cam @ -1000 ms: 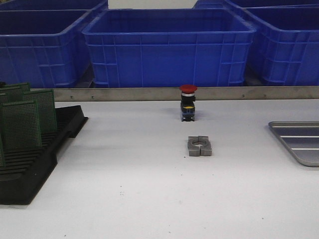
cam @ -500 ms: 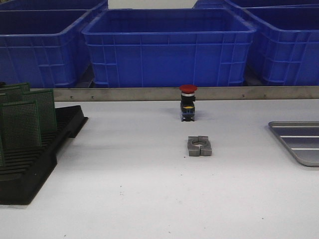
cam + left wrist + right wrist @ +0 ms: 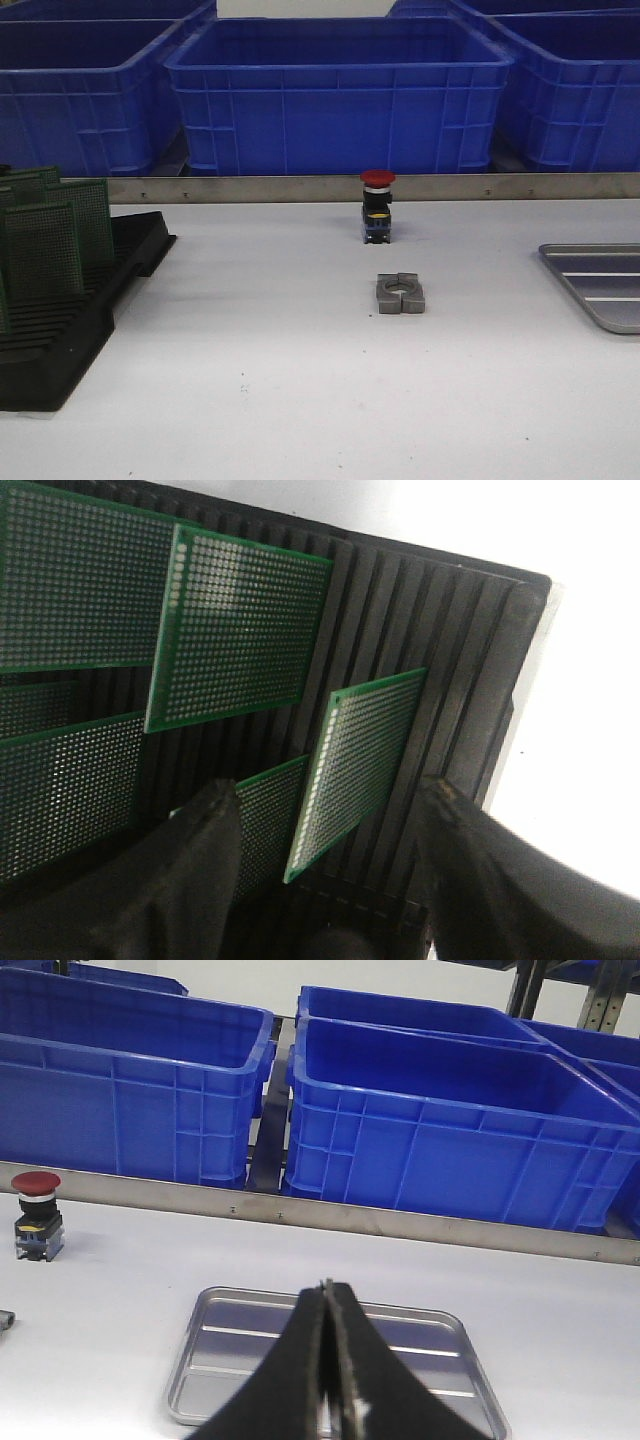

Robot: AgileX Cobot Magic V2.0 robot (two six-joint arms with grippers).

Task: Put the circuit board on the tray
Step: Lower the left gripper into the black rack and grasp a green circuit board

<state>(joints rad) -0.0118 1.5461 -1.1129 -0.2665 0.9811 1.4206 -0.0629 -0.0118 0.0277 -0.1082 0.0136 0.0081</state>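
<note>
Nothing has shifted across the front views: the left pincer [image 3: 325,865] hangs wide over a green perforated circuit board [image 3: 355,770] in the black slotted rack [image 3: 420,610], the right pincer [image 3: 328,1360] closed and empty above the bare grey metal tray [image 3: 440,1335], so the pick is still ahead.

rack [image 3: 70,300] left with boards [image 3: 45,245] in it, tray [image 3: 600,285] right

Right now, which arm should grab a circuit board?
Left. Its end effector is open, straddling a circuit board in the black rack. The right end effector is shut over the tray.
</note>
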